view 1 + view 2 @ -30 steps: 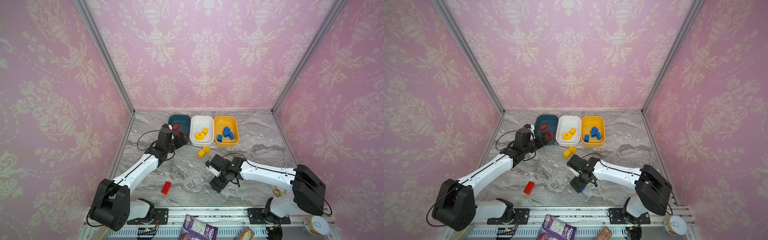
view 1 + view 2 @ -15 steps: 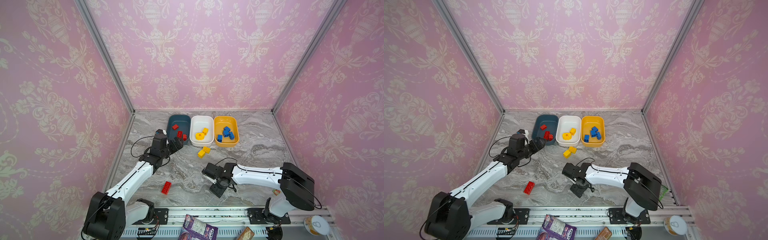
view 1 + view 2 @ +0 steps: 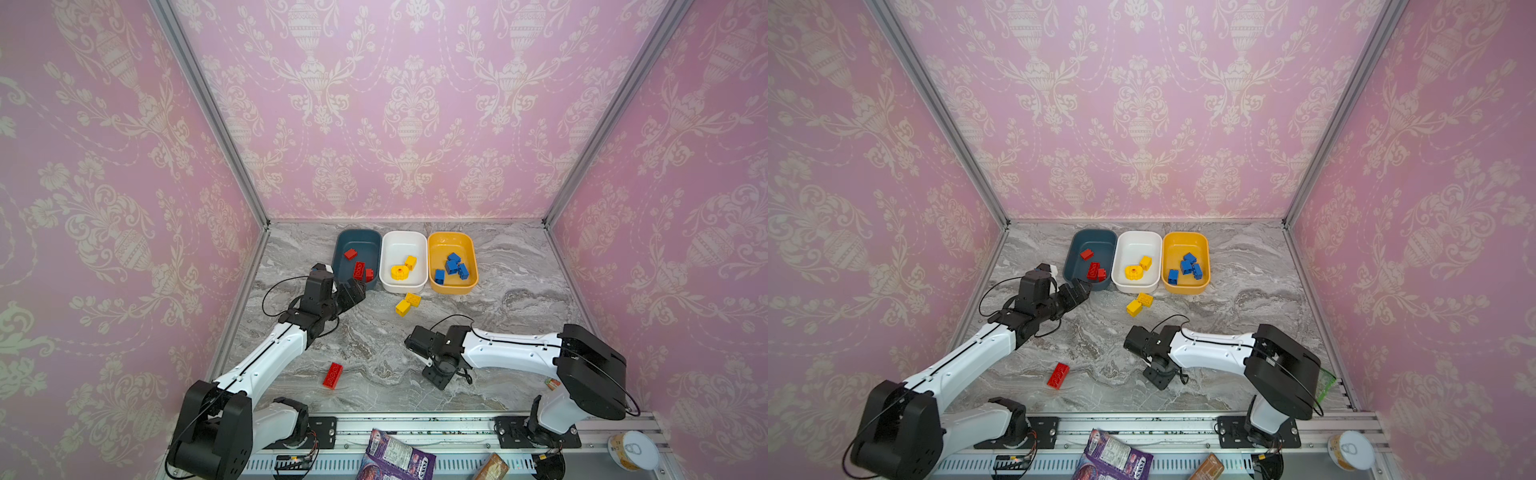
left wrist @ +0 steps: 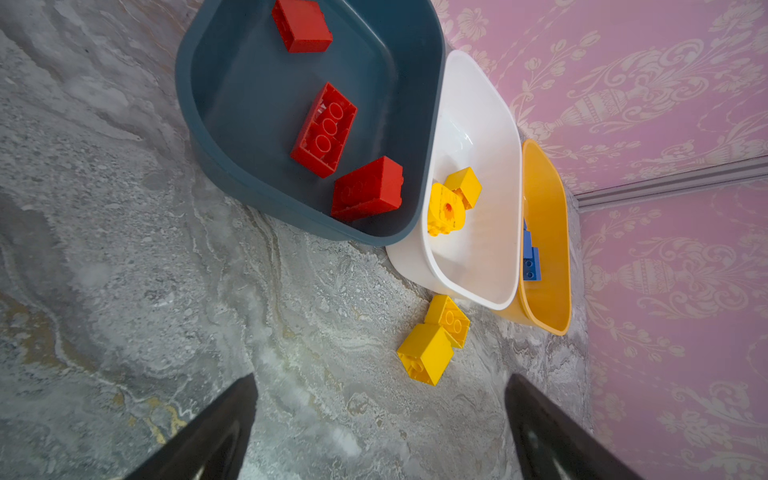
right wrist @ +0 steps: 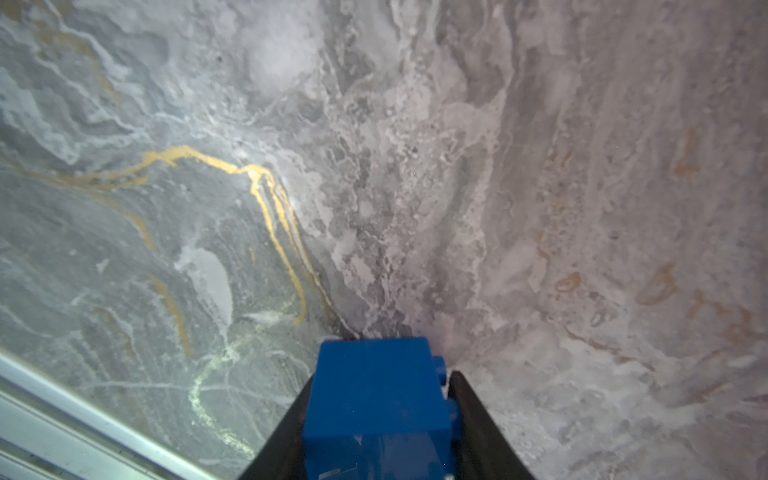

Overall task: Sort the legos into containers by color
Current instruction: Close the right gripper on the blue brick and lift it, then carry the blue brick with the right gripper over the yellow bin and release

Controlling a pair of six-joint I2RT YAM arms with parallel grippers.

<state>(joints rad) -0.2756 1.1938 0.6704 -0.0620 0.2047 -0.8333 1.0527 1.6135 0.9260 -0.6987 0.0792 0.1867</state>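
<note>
My right gripper is shut on a blue lego low over the marble table; in both top views it points down and hides that lego. My left gripper is open and empty beside the near corner of the teal container, which holds three red legos. The white container holds two yellow legos. Several blue legos lie in the yellow-orange container. Two yellow legos and a long red lego lie loose on the table.
The aluminium rail runs along the table's front edge. On it lie a purple snack packet and a brown one, and a tin can stands at its right end. Pink walls close in the other three sides.
My left gripper has drawn back from over the teal container toward the front left. My right gripper has swung down and closed on the blue lego.
</note>
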